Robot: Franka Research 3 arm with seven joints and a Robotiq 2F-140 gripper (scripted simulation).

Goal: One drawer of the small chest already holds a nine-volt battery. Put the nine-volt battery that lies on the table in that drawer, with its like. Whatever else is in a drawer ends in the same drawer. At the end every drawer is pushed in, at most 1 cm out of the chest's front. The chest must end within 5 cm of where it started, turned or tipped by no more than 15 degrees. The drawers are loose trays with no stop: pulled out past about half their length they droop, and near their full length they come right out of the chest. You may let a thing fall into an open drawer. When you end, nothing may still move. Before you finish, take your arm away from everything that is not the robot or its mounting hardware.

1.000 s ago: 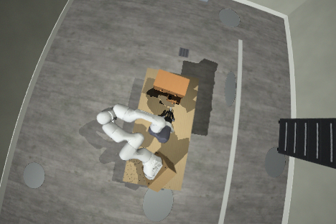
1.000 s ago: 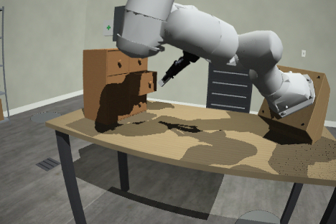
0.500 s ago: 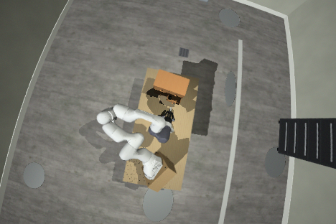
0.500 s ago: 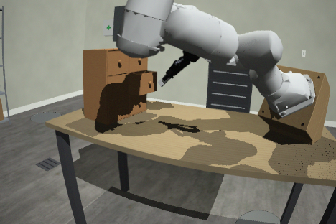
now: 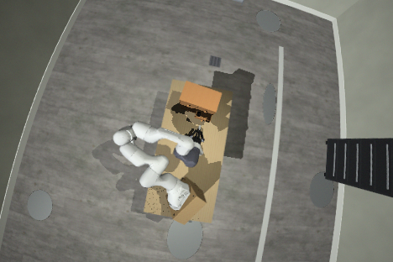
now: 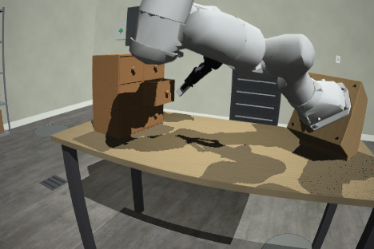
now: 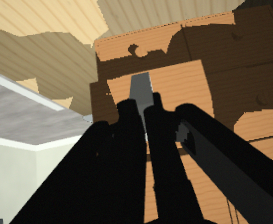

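Note:
The small orange-brown chest (image 5: 201,94) (image 6: 105,92) (image 7: 232,50) stands upright at the table's far end. One drawer (image 6: 163,92) (image 7: 184,85) in its middle row sticks out. The other drawer fronts that show look flush. My gripper (image 5: 200,127) (image 6: 180,92) (image 7: 143,87) is shut and empty. Its tips are just in front of the open drawer's front, close to its knob; whether they touch it I cannot tell. In the wrist view the fingers cover part of that front. I make out no nine-volt battery on the table or in the drawer; the drawer's inside is hidden or too small to read.
The wooden table (image 5: 215,144) (image 6: 172,164) carries the chest and, at its other end, the arm's wooden base block (image 5: 194,207) (image 6: 353,128). The arm arches over the table. Dark shadows lie across the chest front and table top. A dark cabinet (image 6: 256,101) stands behind the table.

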